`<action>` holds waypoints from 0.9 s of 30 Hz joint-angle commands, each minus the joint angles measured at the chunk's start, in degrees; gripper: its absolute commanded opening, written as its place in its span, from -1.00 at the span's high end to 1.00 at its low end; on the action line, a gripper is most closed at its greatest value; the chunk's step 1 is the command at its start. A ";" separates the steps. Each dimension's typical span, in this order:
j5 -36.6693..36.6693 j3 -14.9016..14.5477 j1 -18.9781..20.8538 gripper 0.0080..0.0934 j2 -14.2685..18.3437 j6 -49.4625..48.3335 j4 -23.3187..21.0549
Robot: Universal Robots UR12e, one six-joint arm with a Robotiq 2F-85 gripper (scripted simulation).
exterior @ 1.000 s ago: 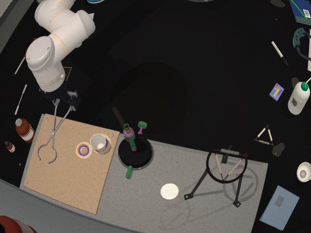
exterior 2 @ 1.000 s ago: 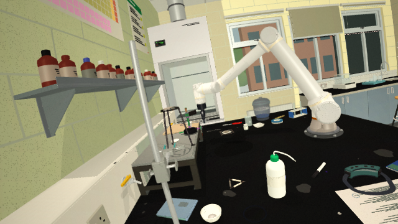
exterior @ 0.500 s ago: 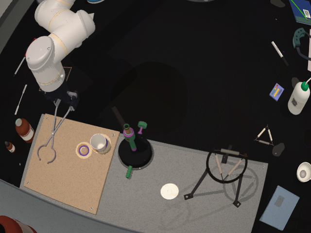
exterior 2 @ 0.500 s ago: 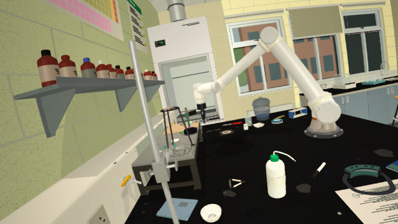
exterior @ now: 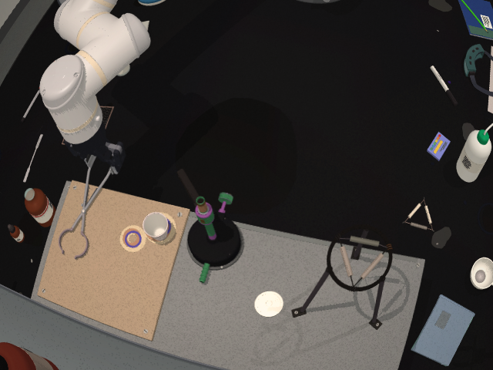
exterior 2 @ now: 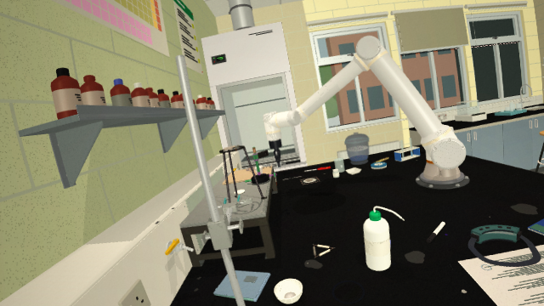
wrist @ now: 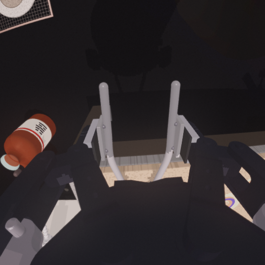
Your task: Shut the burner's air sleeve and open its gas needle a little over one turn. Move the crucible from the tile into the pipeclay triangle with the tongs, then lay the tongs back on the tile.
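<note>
The white crucible [exterior: 156,226] stands on the tan tile [exterior: 109,255] beside a purple ring mark [exterior: 132,238], to the right of the curved jaws of the metal tongs [exterior: 81,213], which stand open over the tile. The burner [exterior: 210,225] rises from its black base just right of the tile, with a green needle knob [exterior: 225,197] at its side. The pipeclay triangle [exterior: 360,258] sits on a black tripod ring further right. My gripper [wrist: 139,138] is at the tile's far left corner, its fingers closed against the tongs' two handles [wrist: 138,123].
A brown bottle [exterior: 39,206] stands just off the tile's left edge, a smaller one [exterior: 16,233] near it. A white lid disc [exterior: 268,304] lies on the grey plate between burner and tripod. A spare triangle [exterior: 420,216] and wash bottle [exterior: 472,155] are far right.
</note>
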 commanded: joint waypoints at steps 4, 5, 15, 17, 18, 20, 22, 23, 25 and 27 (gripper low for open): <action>0.00 -0.40 0.00 -0.41 -0.38 0.00 0.51; 0.00 -0.48 0.00 -0.41 -0.46 0.00 0.68; 0.00 -1.58 -0.01 -0.41 -1.48 0.00 2.75; 0.00 -1.84 -0.01 -0.41 -1.69 0.00 3.22; 0.00 -1.97 -0.01 -0.41 -1.80 0.00 3.46; 0.00 -2.23 -0.01 -0.41 -2.01 0.00 3.94; 0.00 -2.50 -0.01 -0.41 -2.22 0.00 4.41; 0.00 -2.63 -0.01 -0.41 -2.32 0.00 4.64; 0.00 -2.90 -0.01 -0.41 -2.51 0.00 5.10; 0.00 -3.15 -0.01 -0.41 -2.69 0.00 5.54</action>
